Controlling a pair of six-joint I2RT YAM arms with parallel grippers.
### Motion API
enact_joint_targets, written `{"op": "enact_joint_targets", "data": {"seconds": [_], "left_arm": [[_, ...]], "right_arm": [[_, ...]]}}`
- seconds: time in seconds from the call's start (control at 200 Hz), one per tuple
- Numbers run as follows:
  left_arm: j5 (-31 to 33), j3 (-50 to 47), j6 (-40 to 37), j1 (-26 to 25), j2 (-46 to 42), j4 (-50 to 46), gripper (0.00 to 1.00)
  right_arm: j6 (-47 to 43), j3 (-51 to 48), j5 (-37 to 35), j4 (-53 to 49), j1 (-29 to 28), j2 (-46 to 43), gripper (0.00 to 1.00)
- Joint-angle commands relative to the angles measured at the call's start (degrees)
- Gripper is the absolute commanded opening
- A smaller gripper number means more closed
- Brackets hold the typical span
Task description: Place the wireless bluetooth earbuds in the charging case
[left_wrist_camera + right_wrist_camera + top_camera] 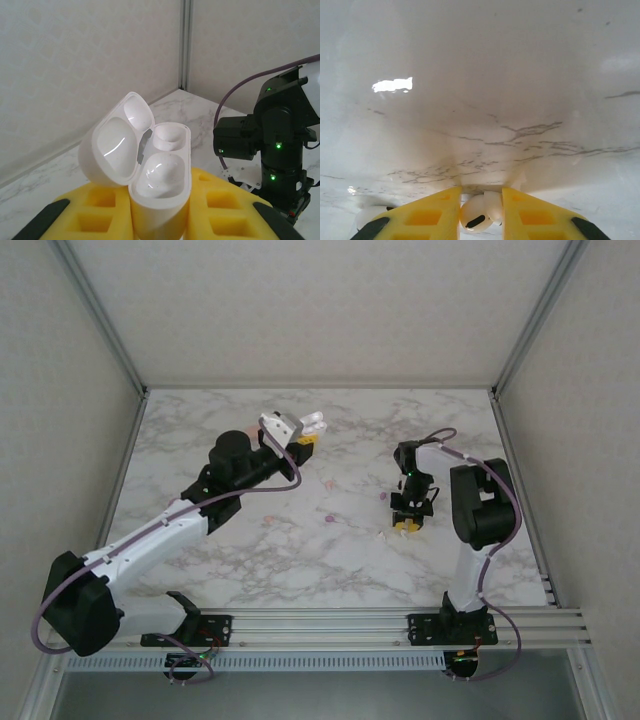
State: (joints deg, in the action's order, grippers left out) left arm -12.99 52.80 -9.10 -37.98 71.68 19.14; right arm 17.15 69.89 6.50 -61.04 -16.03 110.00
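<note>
Earbuds lie on the right half of the marble table, close under the right gripper, and the charging case is well apart from them, up in the air on the left.

The table fills the floor of a pale walled enclosure. The left arm reaches from its base at the near edge diagonally up toward the middle of the far side, its wrist lifted off the surface. The right arm is folded tighter, bent over so that its wrist points straight down at the marble.

The left gripper is clamped on the charging case, whose white body stands between the yellow pads. The lid hangs open on its hinge to the left in the left wrist view, and both wells inside are bare and glossy.

The right gripper is down at the surface — its yellow fingers are closed in on a white earbud, which fills the gap between them and seems to touch both. A second white piece sits just outside the left-hand finger, partly hidden by it. From above, a small pink piece rests on the marble, left of the right gripper and apart from it.
</note>
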Motion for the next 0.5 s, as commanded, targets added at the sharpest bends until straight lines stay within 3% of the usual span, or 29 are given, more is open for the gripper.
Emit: {"op": "enact_joint_targets", "data": {"seconds": [0.0,0.195,0.495], "left_arm": [[-1.07,2.26,0.93,0.09,0.61,0.02,0.19],[-1.64,2.92,1.18,-0.18,2.43,0.54,0.19],[-1.74,4.84,5.23,-1.95,8.58,6.68,0.18]], "right_arm": [[0.47,-0.96,0.46,0.31,-0.85,-3.14,0.23],[2.69,2.64,1.9,-0.75,-0.88,-12.53,0.22],[12.64,18.0,12.8,5.96,-1.14,-29.76,0.22]]}}
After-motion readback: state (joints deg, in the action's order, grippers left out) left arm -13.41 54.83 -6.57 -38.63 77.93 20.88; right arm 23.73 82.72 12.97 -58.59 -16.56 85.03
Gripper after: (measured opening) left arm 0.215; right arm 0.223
